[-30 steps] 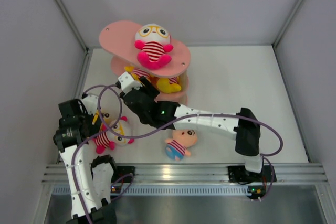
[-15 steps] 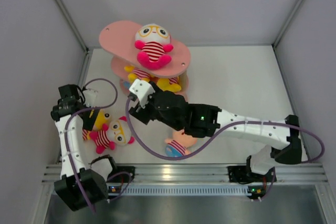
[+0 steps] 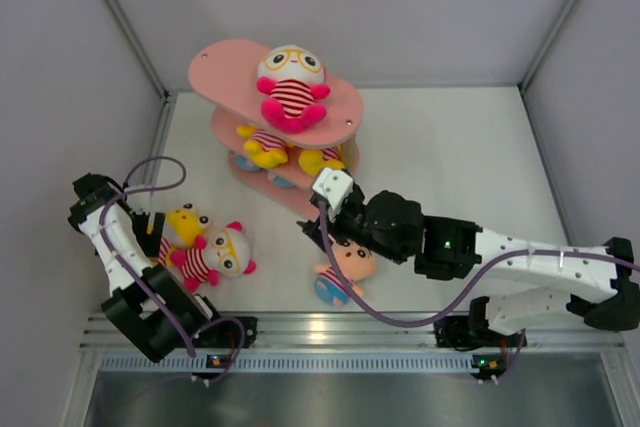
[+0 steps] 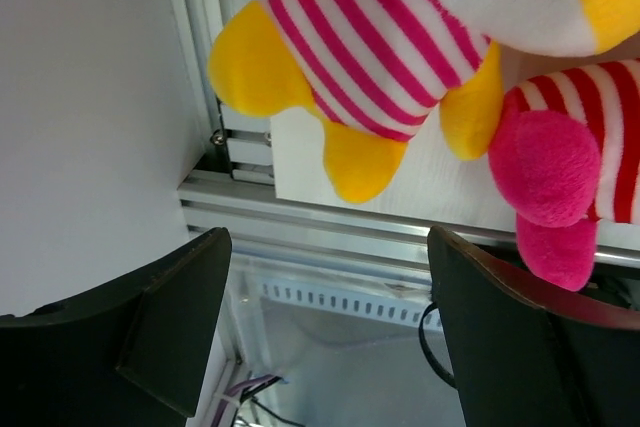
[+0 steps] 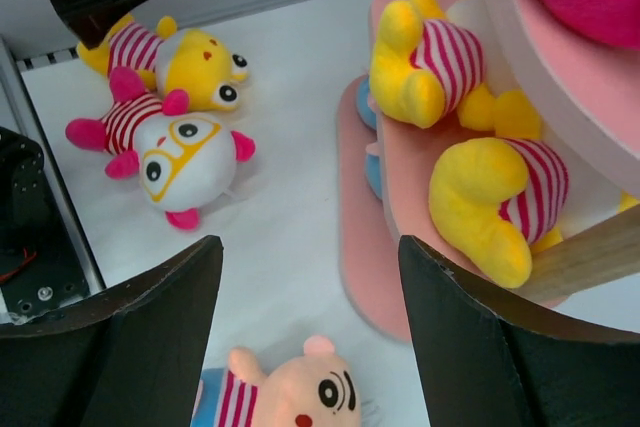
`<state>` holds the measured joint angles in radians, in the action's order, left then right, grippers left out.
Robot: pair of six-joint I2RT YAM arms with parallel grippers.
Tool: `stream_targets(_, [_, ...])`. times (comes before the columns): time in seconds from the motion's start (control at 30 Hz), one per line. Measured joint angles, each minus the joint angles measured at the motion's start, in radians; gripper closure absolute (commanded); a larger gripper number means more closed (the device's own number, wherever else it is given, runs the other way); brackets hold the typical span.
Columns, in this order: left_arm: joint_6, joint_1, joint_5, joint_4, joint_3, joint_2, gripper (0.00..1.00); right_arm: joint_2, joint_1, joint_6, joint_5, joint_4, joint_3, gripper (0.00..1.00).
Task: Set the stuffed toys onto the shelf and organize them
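The pink shelf (image 3: 230,62) stands at the back left. A pink-limbed toy with yellow glasses (image 3: 290,87) sits on its top board. Two yellow toys (image 3: 262,144) (image 3: 322,159) lie on the middle board. On the table lie a yellow toy (image 3: 185,225), a second pink-limbed glasses toy (image 3: 218,255) and a peach-faced toy in blue shorts (image 3: 343,272). My left gripper (image 3: 152,235) is open and empty just left of the yellow toy (image 4: 360,57). My right gripper (image 5: 310,337) is open and empty above the peach-faced toy (image 5: 290,392), beside the shelf's bottom board (image 5: 360,227).
Something blue (image 5: 375,162) shows on the shelf's bottom board, mostly hidden. A metal rail (image 3: 350,327) runs along the table's near edge, and another rail (image 4: 330,217) lies just under my left gripper. Grey walls close in the left, back and right sides.
My right gripper has drawn back from the shelf's middle board to the right and nearer, over the peach-faced toy. My left arm has pulled back to the left, off the table toys.
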<state>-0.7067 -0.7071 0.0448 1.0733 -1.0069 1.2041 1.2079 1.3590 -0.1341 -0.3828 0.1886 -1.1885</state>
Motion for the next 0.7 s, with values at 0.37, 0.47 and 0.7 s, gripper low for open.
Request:
stream_targets(0.37, [0.079, -0.127, -0.200, -0.043, -0.010, 0.068, 0.16, -0.068, -0.029, -0.006, 0.007, -0.020, -0.025, 0.29])
stream_targets(0.47, [0.103, -0.137, -0.215, -0.108, 0.023, 0.065, 0.17, -0.056, -0.029, -0.006, -0.007, -0.010, -0.062, 0.30])
stream_targets(0.7, [0.138, -0.137, -0.254, -0.231, 0.102, 0.100, 0.28, 0.002, -0.029, 0.033, -0.051, 0.032, -0.145, 0.30])
